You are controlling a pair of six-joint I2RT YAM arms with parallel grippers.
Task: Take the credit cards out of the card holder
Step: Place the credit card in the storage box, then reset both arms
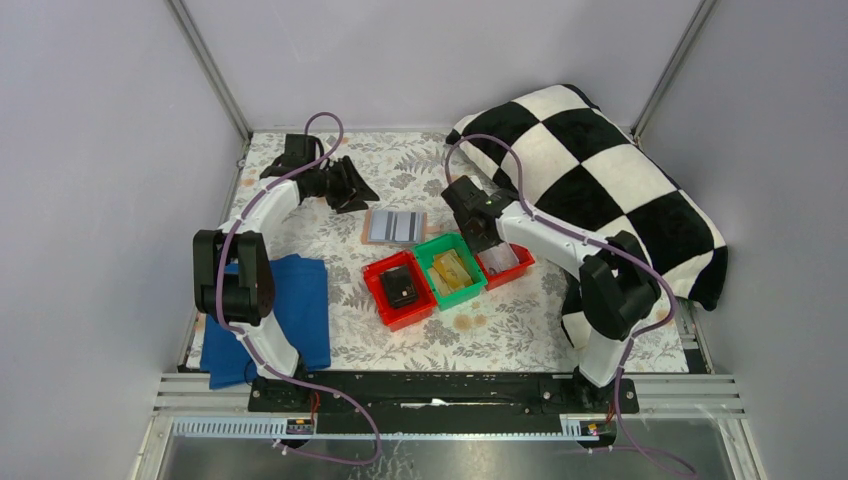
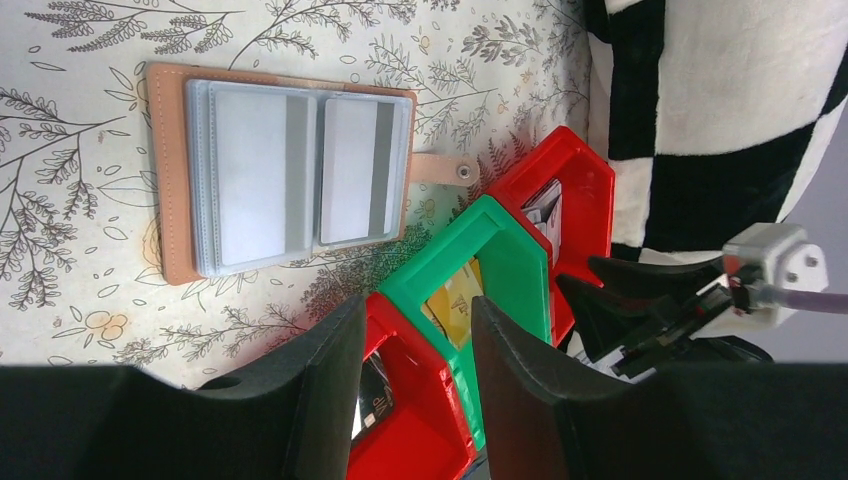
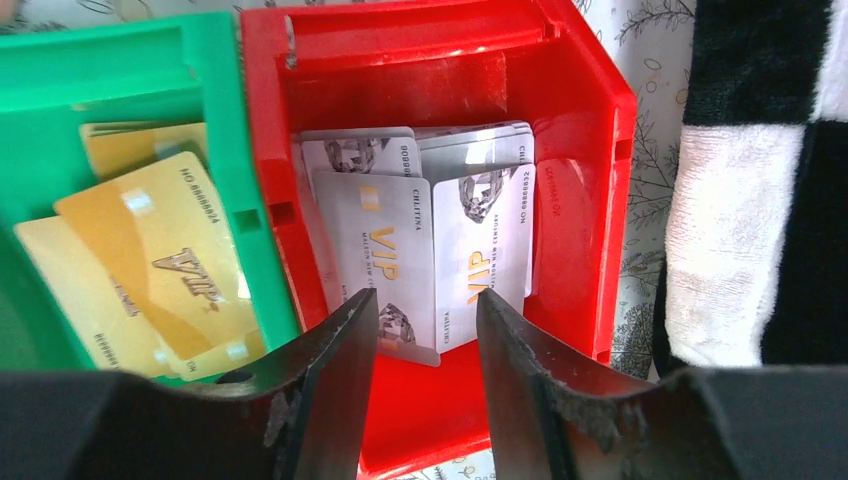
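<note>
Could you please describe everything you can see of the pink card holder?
The card holder is a salmon-pink, leather-looking folding wallet, lying open and flat on the floral tablecloth. Its inside faces up, showing clear plastic sleeves with pale grey cards tucked in, each crossed by a darker stripe. A short pink strap with a metal snap sticks out from one edge, ending near the green bin. It rests on the cloth alone; nothing grips it.

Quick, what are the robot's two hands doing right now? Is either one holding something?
Left gripper: open, holding nothing.
Right gripper: open, holding nothing, above the red bin of silver cards.
</note>
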